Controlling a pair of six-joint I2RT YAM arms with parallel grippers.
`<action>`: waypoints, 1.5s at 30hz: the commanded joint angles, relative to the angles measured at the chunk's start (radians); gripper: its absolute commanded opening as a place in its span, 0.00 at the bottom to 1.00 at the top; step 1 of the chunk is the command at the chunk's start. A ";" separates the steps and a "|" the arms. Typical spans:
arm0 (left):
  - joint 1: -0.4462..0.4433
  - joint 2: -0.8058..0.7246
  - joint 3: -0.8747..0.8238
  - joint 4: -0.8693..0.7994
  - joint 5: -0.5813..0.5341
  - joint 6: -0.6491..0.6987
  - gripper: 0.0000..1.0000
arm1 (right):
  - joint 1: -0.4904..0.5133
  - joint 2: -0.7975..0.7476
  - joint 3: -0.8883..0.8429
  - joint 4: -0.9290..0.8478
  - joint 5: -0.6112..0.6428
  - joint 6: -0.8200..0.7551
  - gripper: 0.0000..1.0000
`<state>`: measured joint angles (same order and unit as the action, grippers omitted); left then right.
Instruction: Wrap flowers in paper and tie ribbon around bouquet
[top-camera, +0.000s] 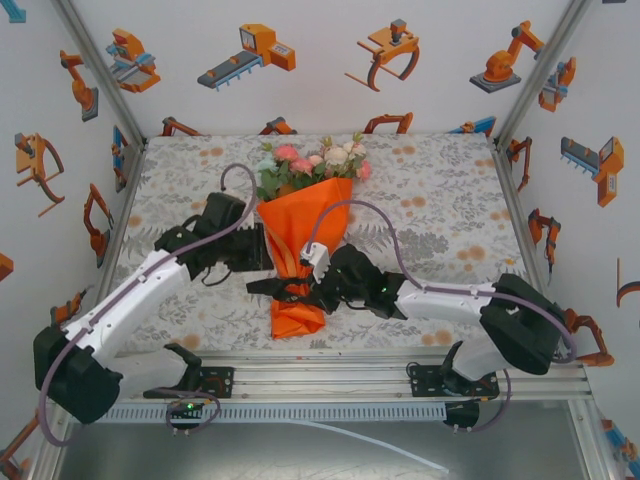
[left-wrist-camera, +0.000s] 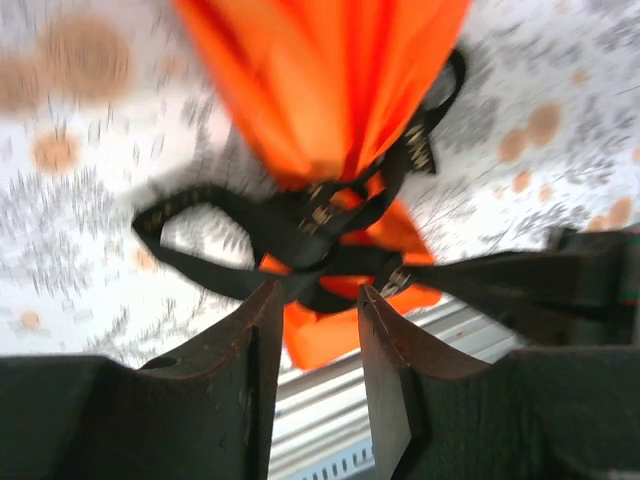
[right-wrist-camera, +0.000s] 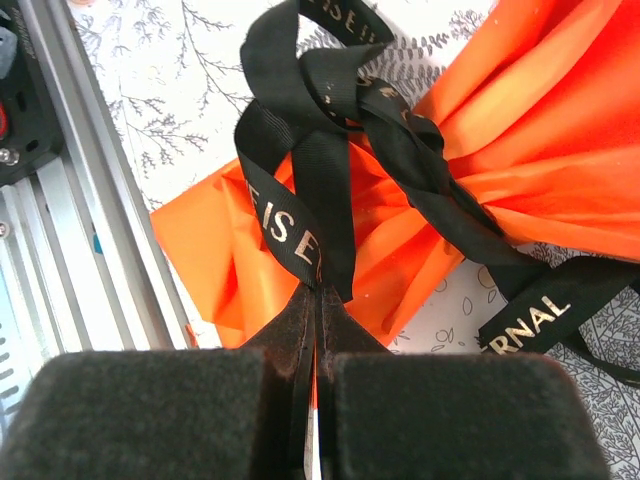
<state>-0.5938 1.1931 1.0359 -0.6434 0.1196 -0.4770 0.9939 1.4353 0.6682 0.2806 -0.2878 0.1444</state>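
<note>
Top view: bouquet (top-camera: 300, 225) of pink, white and green blooms in a bright orange paper cone lies mid-table on the floral tablecloth (top-camera: 440, 200), narrow black ribbon (top-camera: 272, 287) tied round its neck; left wrist view, blurred: left gripper (left-wrist-camera: 318, 295) jaws apart, still above and short of the ribbon; right wrist view: right gripper (right-wrist-camera: 318, 300) clamped on a ribbon tail

Bouquet (top-camera: 305, 230) on patterned tablecloth (top-camera: 450, 215)

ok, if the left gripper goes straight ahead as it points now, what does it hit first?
Likely the ribbon knot some way past the left gripper, with the paper bunched behind it; depth is unclear.
</note>
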 joint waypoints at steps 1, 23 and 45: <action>0.003 0.120 0.116 -0.016 0.109 0.198 0.38 | 0.005 -0.049 -0.012 0.030 0.002 -0.025 0.00; 0.002 0.422 0.079 0.019 0.313 0.188 0.38 | 0.007 -0.043 -0.024 0.045 0.013 -0.019 0.00; 0.000 0.289 0.005 0.206 0.253 0.061 0.00 | 0.034 -0.020 -0.032 0.039 -0.063 -0.038 0.00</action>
<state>-0.5922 1.4994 1.0649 -0.4702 0.3805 -0.3969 1.0180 1.4017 0.6422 0.2962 -0.3233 0.1287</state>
